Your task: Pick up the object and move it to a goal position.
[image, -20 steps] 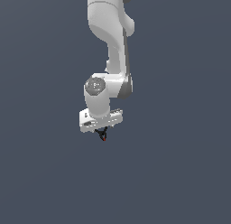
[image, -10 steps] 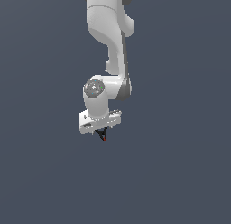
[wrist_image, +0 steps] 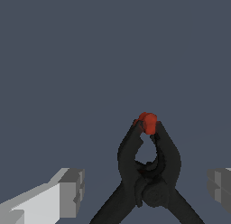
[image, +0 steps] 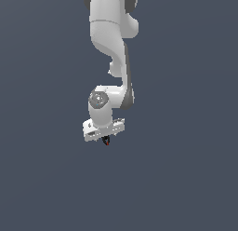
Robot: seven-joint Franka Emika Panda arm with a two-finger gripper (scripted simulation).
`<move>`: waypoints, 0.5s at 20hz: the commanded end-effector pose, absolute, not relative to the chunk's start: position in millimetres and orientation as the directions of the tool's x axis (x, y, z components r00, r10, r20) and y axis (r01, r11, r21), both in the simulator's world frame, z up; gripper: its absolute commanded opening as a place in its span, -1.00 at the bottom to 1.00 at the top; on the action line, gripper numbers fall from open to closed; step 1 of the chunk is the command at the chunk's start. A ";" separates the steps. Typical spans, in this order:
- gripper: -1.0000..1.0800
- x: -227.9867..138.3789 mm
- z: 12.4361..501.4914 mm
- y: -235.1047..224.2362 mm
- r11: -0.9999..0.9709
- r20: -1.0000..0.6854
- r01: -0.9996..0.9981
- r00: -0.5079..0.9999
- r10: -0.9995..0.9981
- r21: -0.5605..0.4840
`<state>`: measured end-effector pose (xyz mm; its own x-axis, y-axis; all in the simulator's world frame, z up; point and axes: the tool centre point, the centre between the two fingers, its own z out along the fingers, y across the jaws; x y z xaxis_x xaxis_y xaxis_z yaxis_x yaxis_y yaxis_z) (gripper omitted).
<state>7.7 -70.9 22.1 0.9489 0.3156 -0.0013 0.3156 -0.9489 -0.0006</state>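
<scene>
**One small black object under a white arm, nothing else in sight**

One white arm hangs down the middle of the exterior view against a plain grey-blue backdrop. No container shows in either view. At the arm's lower end sits the gripper, and the object pokes out just beneath it as a tiny dark speck with a trace of red.

Looking across the wrist view, a light grey finger stands at one side, the object rises in the middle, and a second finger shows at the far edge. The fingers stand spread, well apart from each other, with the object between them; whether either pad touches it cannot be told from these pictures.

Only the wrist view gives the object's shape: two black curved arms meeting at a red tip, crossing lower down at a round pivot, with two legs splaying out of frame. Only the exterior view shows the arm's joints and how small the object is beside the gripper.

Open, uniform background lies on every side of the arm in the exterior view, with no edge or worktop line visible.
</scene>
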 end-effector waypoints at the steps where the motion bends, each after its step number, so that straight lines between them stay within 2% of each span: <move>1: 0.92 8.4 15.4 -71.1 -0.949 0.000 0.316 0.949 0.316 0.000; 4: 0.92 9.1 13.5 -71.3 -0.949 0.000 0.316 0.949 0.316 0.000; 5: -1.00 9.1 13.5 -71.3 -0.949 0.000 0.316 0.949 0.316 0.000; 10: -1.00 9.1 13.5 -71.3 -0.949 0.000 0.316 0.949 0.316 0.000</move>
<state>9.0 -71.6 13.8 0.9489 0.3156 -0.0003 0.3156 -0.9489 0.0000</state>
